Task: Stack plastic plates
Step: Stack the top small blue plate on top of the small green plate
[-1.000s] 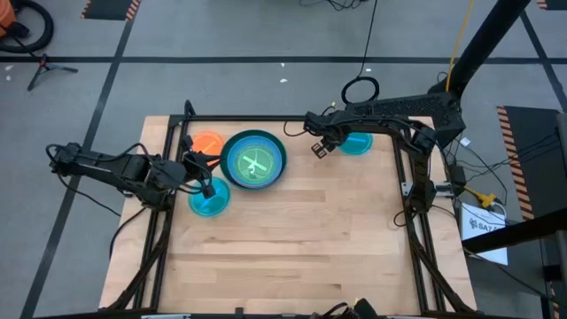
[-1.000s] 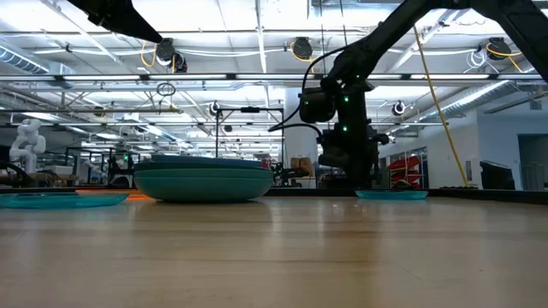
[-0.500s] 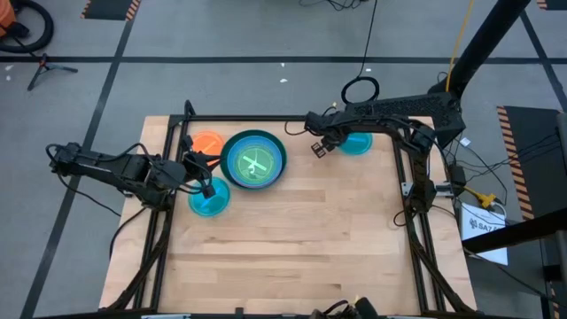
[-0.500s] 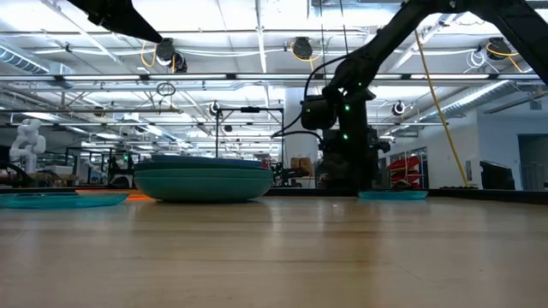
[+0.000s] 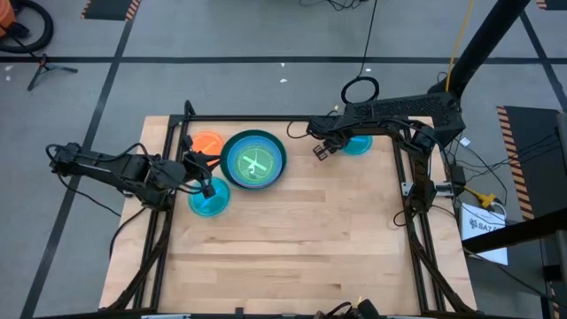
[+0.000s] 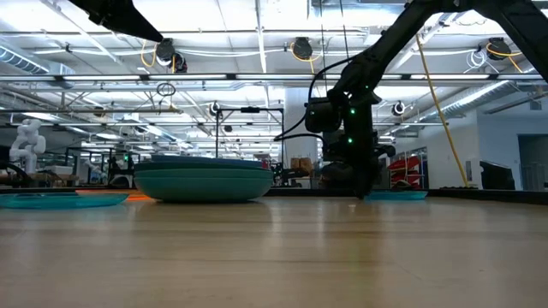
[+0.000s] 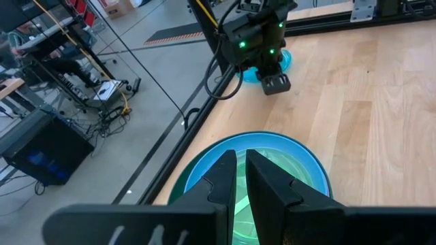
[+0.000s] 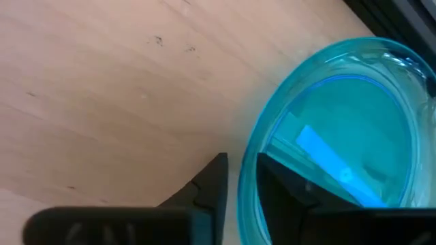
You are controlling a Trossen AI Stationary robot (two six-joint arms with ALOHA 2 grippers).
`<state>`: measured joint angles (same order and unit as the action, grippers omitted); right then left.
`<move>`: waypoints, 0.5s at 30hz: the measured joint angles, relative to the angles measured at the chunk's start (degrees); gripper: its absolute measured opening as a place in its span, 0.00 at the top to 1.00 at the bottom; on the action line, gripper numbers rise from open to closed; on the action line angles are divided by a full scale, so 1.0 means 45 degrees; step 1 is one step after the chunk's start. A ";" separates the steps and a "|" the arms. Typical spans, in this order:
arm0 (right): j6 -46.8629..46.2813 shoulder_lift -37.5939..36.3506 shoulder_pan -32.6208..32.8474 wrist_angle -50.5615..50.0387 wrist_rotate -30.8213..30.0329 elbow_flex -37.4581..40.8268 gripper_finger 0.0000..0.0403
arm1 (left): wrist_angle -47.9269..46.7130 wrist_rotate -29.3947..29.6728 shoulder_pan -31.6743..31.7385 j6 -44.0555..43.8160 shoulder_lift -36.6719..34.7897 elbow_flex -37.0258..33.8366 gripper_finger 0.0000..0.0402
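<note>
Right gripper (image 8: pixel 235 178) straddling cyan plate (image 8: pixel 340 136) rim, fingers either side, not yet clamped. Best pinched firmly, then lifted level. Left gripper (image 7: pixel 238 178) nearly closed, empty.

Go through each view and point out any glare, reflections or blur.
High view: a bright green-white reflection sits in the middle of the large teal plate. Low view: ceiling lights glare, and the near tabletop looks soft. Right wrist view: a pale blue rectangle of light reflects inside the cyan plate, and the dark fingers are blurred. Left wrist view: even light.
</note>
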<state>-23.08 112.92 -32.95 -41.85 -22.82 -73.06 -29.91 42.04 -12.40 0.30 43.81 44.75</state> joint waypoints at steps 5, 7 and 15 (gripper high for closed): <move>0.0262 -0.0139 0.0099 -0.0090 0.0053 0.0043 0.97 | -0.0001 0.0000 0.0000 0.0000 0.0000 0.0000 0.90; 0.0312 -0.0351 0.0204 -0.0362 -0.0073 0.0083 0.99 | -0.0001 0.0000 0.0000 0.0000 0.0000 0.0000 0.90; 0.0565 -0.1898 0.1454 -0.2093 -0.0945 -0.0434 0.99 | 0.0018 0.0000 0.0000 0.0058 -0.0004 0.0000 0.90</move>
<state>-20.54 104.38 -26.41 -51.27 -27.07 -75.01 -29.83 42.04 -12.40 0.56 43.79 44.75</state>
